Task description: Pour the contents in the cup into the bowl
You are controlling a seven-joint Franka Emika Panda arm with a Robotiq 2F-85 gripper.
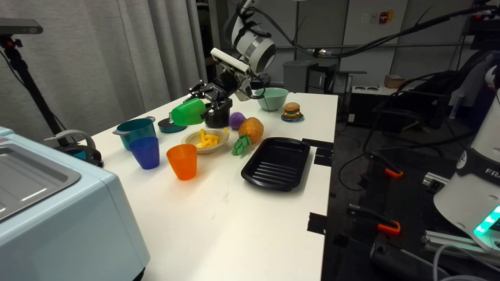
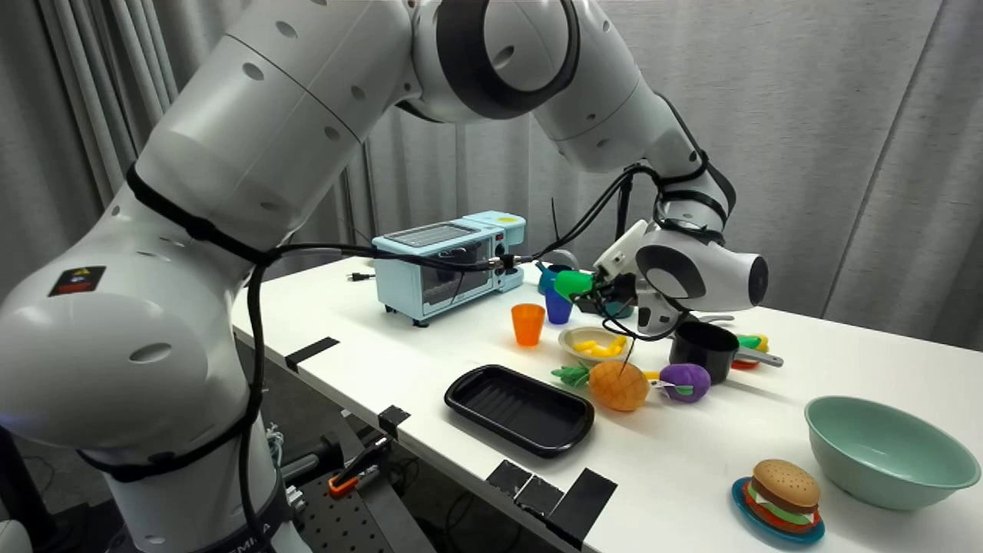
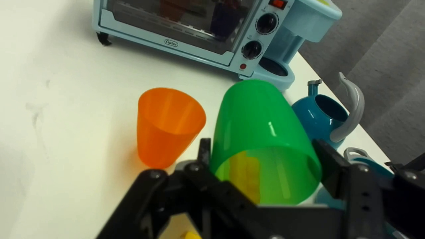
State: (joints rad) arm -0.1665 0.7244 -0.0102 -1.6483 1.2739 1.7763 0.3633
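- Your gripper point(image 3: 265, 152) has a firm hold on the green cup point(image 3: 260, 113): in the wrist view its fingers point(image 3: 205, 151) sit one against each side, close to the rim.
- You have the jaws parted just as far as the cup's width there; the cup fills the gap between them.
- The cup is off the table point(image 1: 234, 226), tipped over on its side, its mouth facing back toward the wrist camera and its narrower base pointing away.
- Looking into that mouth, you can see yellow pieces point(image 3: 245, 176) inside; you cannot tell how many.
- In both exterior views your cup is higher than the white bowl point(image 2: 570, 339) and near it; more yellow pieces point(image 1: 212, 137) lie in the bowl. Whether the mouth is straight over it, you cannot tell.
- Your gripper is clear of the orange cup point(image 1: 183, 162), which stands upright.
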